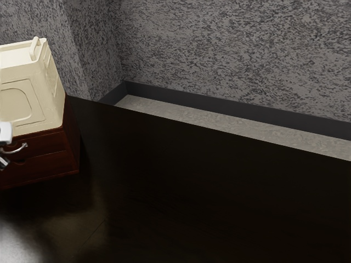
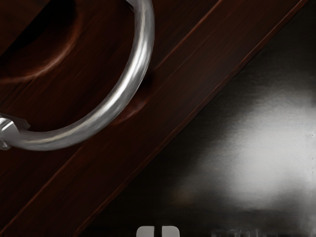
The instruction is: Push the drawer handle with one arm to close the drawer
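At the exterior view's left edge, part of my gripper (image 1: pixel 4 133) shows, pale and cut off by the frame, in front of the dark red-brown drawer unit (image 1: pixel 49 165). A curved silver handle (image 1: pixel 21 149) is on its upper drawer (image 1: pixel 49 143), close beside the gripper. In the wrist view, the handle (image 2: pixel 123 94) arcs large across the wooden front (image 2: pixel 168 98). My gripper (image 2: pixel 158 231) has its two grey fingertips side by side with only a thin gap, apart from the handle. How far the drawer stands out cannot be told.
A cream-coloured box-like container (image 1: pixel 30 93) with a raised handle sits on top of the drawer unit. The dark glossy table (image 1: pixel 192 192) spreads toward the exterior view's right, with a mottled grey wall (image 1: pixel 230 49) behind it.
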{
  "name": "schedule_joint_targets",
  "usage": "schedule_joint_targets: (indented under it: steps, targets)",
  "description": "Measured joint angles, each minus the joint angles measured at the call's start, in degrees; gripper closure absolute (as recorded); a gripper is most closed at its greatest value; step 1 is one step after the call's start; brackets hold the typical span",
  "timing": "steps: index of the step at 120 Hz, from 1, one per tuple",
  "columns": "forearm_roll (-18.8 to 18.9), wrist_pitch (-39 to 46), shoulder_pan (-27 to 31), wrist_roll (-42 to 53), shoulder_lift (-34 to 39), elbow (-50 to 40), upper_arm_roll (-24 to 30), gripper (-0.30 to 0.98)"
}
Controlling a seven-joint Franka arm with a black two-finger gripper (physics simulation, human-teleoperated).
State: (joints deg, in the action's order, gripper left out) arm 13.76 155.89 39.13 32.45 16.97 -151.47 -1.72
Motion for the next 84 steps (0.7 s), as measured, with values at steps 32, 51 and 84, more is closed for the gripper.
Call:
schedule_joint_targets:
  steps: [32, 51, 84]
  targets:
    - [-6.1, -19.9, 2.2, -1.8, 17.8, 2.9, 2.3, 0.27]
    - [-9.6, -36.8, 3.7, -4.9, 20.4, 8.9, 3.0, 0.13]
    - [-10.5, -49.4, 4.1, -8.4, 19.8, 13.5, 2.4, 0.03]
